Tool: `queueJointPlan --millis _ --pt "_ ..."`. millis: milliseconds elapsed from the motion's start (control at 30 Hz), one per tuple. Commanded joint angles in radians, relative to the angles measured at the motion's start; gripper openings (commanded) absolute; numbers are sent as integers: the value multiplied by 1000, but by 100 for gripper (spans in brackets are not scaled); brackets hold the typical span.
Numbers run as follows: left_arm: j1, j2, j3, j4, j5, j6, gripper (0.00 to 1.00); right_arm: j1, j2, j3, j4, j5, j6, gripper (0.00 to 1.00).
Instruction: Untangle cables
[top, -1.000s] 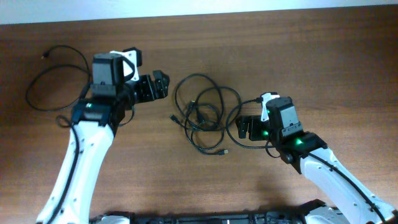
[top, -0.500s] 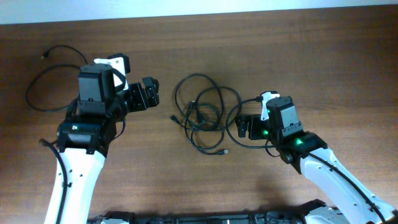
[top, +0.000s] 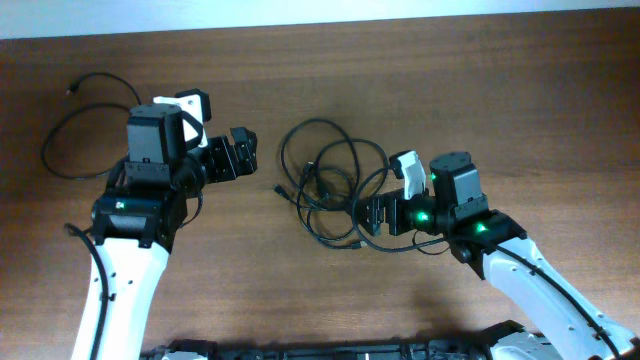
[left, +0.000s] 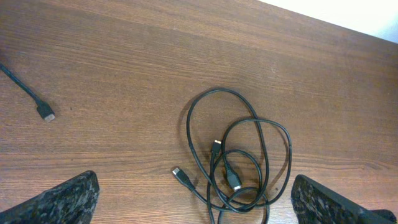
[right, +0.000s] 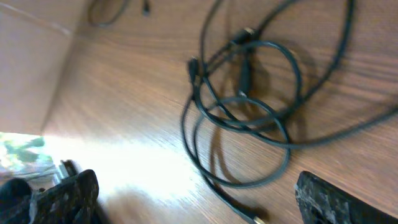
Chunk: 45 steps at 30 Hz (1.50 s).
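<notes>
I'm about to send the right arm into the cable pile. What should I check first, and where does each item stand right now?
1. Left gripper open and empty: ok; it is off to the left of the pile.
2. Right gripper open and empty: ok; it is at the pile's right edge.
3. Tangle visible to both wrist cameras: ok.
4. Cables separated: not ok. The loops in the tangle cross each other, and only the separate cable at far left lies apart.
5. Free plug end sticking out to grab: ok, on the tangle's left side.
6. Which cord is on top at the crossings: cannot tell.
</notes>
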<state>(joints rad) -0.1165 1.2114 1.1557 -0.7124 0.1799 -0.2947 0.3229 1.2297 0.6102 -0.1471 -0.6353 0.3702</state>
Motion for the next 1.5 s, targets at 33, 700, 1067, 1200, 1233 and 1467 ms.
queueJointPlan --millis 33,700,1067,1200,1233,1467 --pt "-2 -15 1 -8 14 12 99 -3 3 29 70 -101 13 98" --pt "-2 -15 1 -8 14 13 99 -3 -315 510 -744 385 -8 77" --pt "-2 -15 1 -16 15 12 99 -2 -368 505 -868 378 17 77" --pt "-2 -15 1 -26 14 12 99 -3 -368 504 -875 378 16 77" --pt "-2 -15 1 -26 14 12 99 -3 -368 504 -879 378 16 77" --pt "-2 -15 1 -26 14 12 99 -3 -368 504 -890 378 17 77"
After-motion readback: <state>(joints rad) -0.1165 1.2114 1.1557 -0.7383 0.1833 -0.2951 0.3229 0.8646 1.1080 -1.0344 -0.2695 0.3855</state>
